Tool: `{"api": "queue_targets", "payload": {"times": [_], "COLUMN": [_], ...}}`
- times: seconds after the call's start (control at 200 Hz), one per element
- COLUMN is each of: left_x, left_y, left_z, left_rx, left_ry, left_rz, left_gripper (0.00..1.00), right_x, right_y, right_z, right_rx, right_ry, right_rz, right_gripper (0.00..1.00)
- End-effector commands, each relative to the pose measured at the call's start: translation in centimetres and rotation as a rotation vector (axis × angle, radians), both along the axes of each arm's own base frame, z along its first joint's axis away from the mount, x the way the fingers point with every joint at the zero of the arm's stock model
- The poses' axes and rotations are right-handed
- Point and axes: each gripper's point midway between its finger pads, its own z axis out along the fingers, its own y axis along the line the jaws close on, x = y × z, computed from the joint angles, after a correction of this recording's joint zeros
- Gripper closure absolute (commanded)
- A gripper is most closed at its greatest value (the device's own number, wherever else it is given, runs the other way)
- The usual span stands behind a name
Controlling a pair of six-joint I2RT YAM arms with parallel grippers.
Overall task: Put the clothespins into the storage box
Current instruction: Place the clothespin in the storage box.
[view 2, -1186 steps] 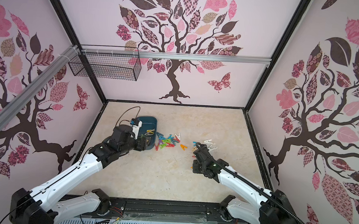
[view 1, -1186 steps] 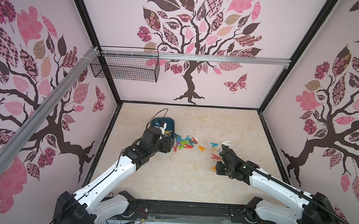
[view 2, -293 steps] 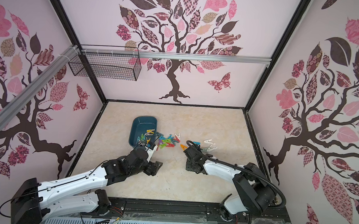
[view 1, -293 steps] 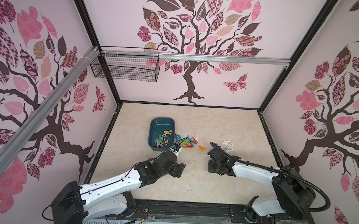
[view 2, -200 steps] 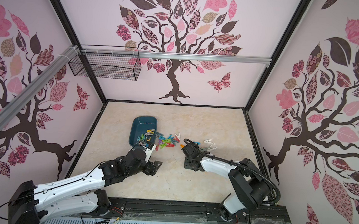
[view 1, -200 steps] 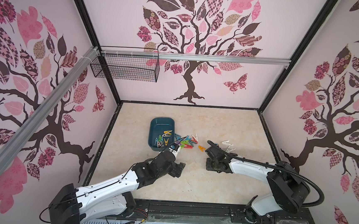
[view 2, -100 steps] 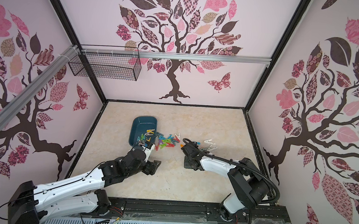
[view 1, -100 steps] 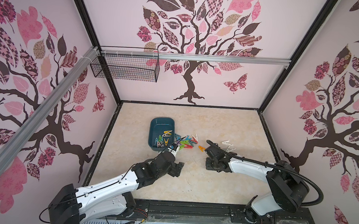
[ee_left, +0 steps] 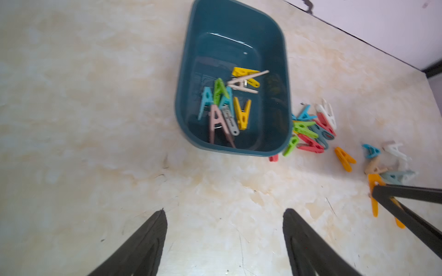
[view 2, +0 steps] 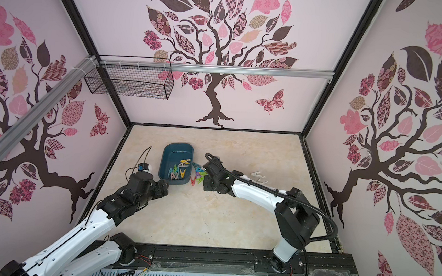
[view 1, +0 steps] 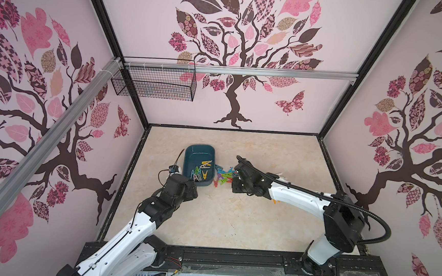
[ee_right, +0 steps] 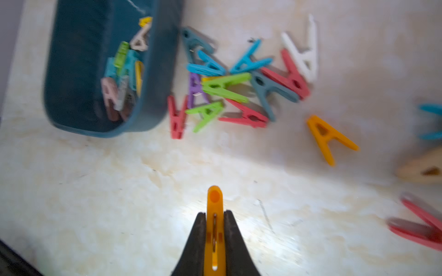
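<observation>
The dark teal storage box (view 1: pixel 199 153) (view 2: pixel 177 151) sits left of centre with several clothespins (ee_left: pixel 227 105) inside. More clothespins (view 1: pixel 224 174) (ee_right: pixel 229 86) lie in a mixed heap against its right wall. My right gripper (ee_right: pixel 214 213) is shut on an orange clothespin (ee_right: pixel 214 196) held edge-on, just in front of the heap (view 2: pixel 198 175). My left gripper (ee_left: pixel 224 211) stands open and empty over bare table, near the box's front left corner (view 1: pixel 190 192).
White clothespins (view 2: pixel 258 176) lie further right, behind the right arm. More orange, teal, beige and red ones (ee_right: pixel 327 136) are scattered right of the heap. A black wire basket (view 1: pixel 154 86) hangs on the back-left rail. Walls enclose the table.
The right gripper has closed on the orange clothespin and moved left and back towards the heap. The left gripper has swung left to the box's front corner.
</observation>
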Motion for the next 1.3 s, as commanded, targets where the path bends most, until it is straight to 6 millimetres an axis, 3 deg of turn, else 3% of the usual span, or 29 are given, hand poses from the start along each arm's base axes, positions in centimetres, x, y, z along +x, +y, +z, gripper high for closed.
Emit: {"api": "queue_targets", "payload": {"times": [0.0,0.175,0.275,0.41,0.525,0.605,0.695,0.975,1.081,1.161,1.296], "left_x": [-1.9,-2.1,-2.1,-2.0,-1.9,-1.7,-1.7,-3.3,-4.2,-4.4,-4.4], "left_y": [1.1,1.0,0.9,0.6,-0.2,-1.1,-3.1,-13.8,-17.8,-20.1,-22.5], "left_z": [-2.4,-2.3,-2.2,-1.8,-1.9,-1.7,-1.1,-0.2,-0.7,-1.2,-2.1], "left_rx": [-0.070,-0.092,-0.092,-0.082,-0.088,-0.077,-0.037,0.121,0.150,0.138,0.116], "left_ry": [0.116,0.103,0.095,0.075,0.070,0.048,0.013,-0.114,-0.119,-0.101,-0.070], "left_rz": [0.054,0.053,0.039,0.002,-0.043,-0.095,-0.196,-0.619,-0.742,-0.792,-0.833], "left_gripper": [0.21,0.22,0.22,0.22,0.23,0.24,0.23,0.21,0.20,0.20,0.20], "right_x": [2.0,4.5,5.4,5.8,5.7,5.2,4.4,-0.3,-1.8,-2.4,-2.9], "right_y": [3.7,8.5,9.9,10.0,8.2,6.0,2.1,-14.9,-19.9,-22.2,-23.7], "right_z": [1.5,2.7,2.8,3.9,4.6,4.6,3.7,-1.7,-3.6,-4.1,-5.7], "right_rx": [0.068,0.117,0.123,0.115,0.093,0.084,0.052,-0.148,-0.182,-0.182,-0.239], "right_ry": [-0.021,-0.031,-0.031,-0.060,-0.088,-0.083,-0.074,0.005,0.037,0.044,0.052], "right_rz": [0.045,0.105,0.120,0.125,0.104,0.081,0.035,-0.197,-0.283,-0.331,-0.349], "right_gripper": [0.91,0.90,0.80,0.69,0.66,0.66,0.66,0.57,0.52,0.50,0.48]}}
